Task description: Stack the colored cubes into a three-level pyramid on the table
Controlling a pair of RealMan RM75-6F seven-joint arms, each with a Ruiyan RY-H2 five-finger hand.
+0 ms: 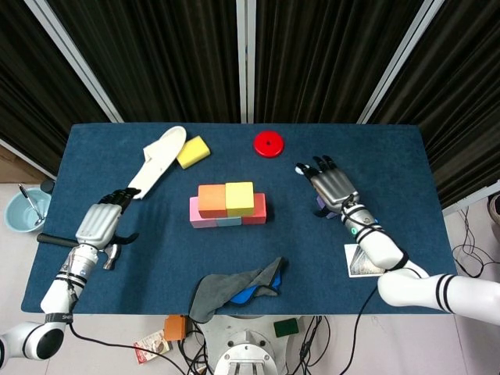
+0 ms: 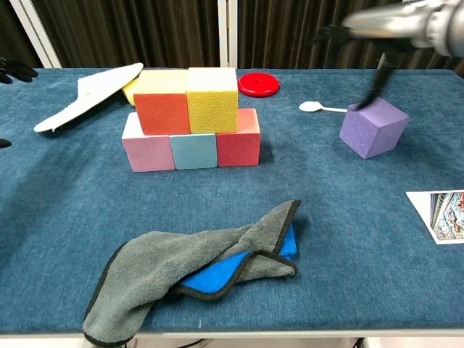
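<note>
A two-level stack stands mid-table. Its bottom row is a pink cube (image 2: 147, 148), a light blue cube (image 2: 193, 151) and a red cube (image 2: 238, 141). An orange cube (image 2: 163, 109) and a yellow cube (image 2: 212, 98) sit on top. A purple cube (image 2: 373, 127) lies alone to the right. My right hand (image 1: 332, 187) hovers above it, blurred, with fingers spread and holding nothing; in the head view it hides most of the cube. Another yellow cube (image 1: 193, 151) rests at the back left. My left hand (image 1: 100, 224) is open and empty near the table's left edge.
A white insole (image 1: 156, 160) lies at the back left, touching the spare yellow cube. A red disc (image 1: 268, 144) and a white spoon (image 2: 313, 107) are behind the stack. A grey and blue cloth (image 2: 196, 268) sits at the front, a printed card (image 2: 442, 216) at the front right.
</note>
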